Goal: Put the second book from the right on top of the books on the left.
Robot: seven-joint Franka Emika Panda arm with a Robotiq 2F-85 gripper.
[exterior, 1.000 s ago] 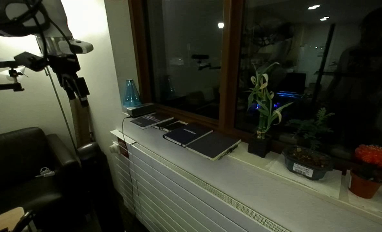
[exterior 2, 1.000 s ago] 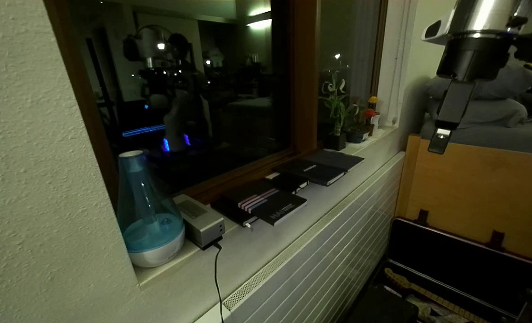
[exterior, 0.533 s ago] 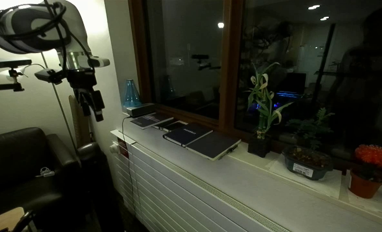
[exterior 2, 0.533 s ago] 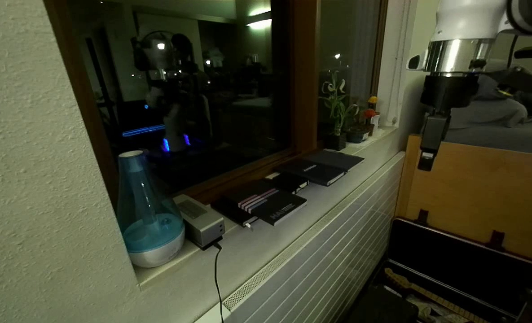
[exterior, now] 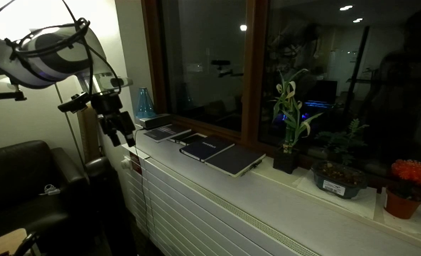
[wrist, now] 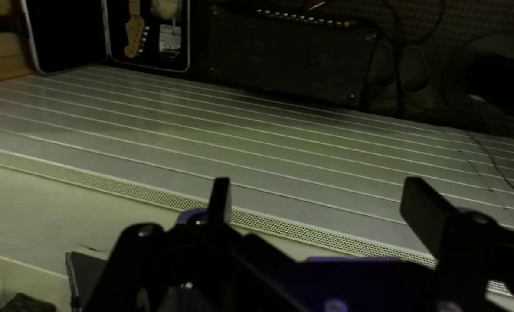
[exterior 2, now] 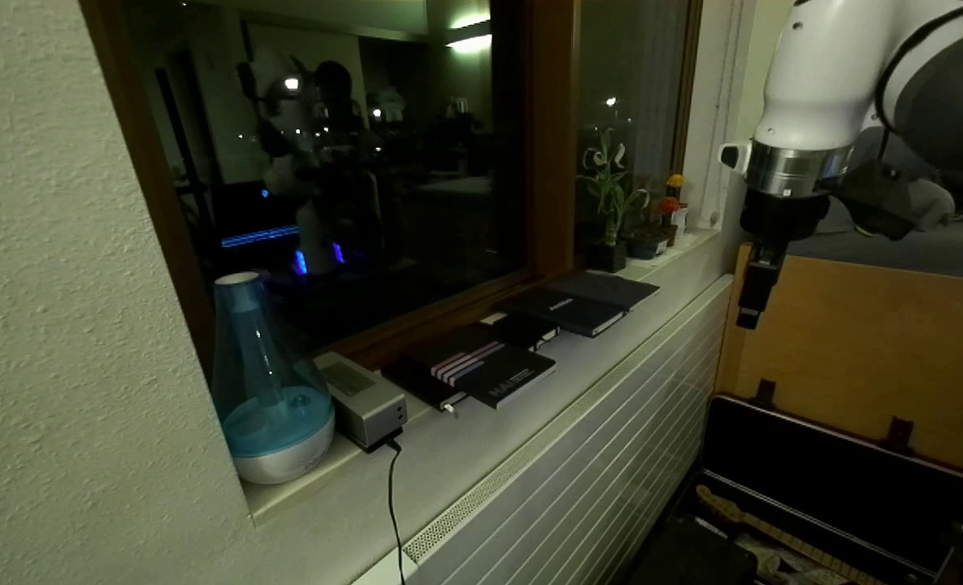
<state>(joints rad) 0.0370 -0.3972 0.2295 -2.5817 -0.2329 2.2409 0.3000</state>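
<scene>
Several dark books lie flat in a row on the windowsill. The second from the right, dark with white lettering (exterior: 207, 148) (exterior 2: 566, 311), lies against the plain grey book (exterior: 236, 160) (exterior 2: 607, 288) at the right end. At the left, a striped black book (exterior: 167, 132) (exterior 2: 493, 366) lies on another black book (exterior 2: 424, 386). A small black notebook (exterior: 187, 138) (exterior 2: 522, 329) lies between. My gripper (exterior: 124, 143) (exterior 2: 748, 321) (wrist: 317, 186) is open and empty, in the air on the room side of the sill. In the wrist view a dark book corner (wrist: 85, 271) shows at lower left.
A blue humidifier (exterior: 144, 103) (exterior 2: 274, 406) and a grey box (exterior 2: 363, 402) with a cable stand left of the books. A potted bamboo (exterior: 286, 160) and other plants stand to the right. The window frame (exterior: 253, 71) rises behind; a radiator (wrist: 261, 143) is below.
My gripper has come down, moving right in one exterior view and left in the other. The books have not moved.
</scene>
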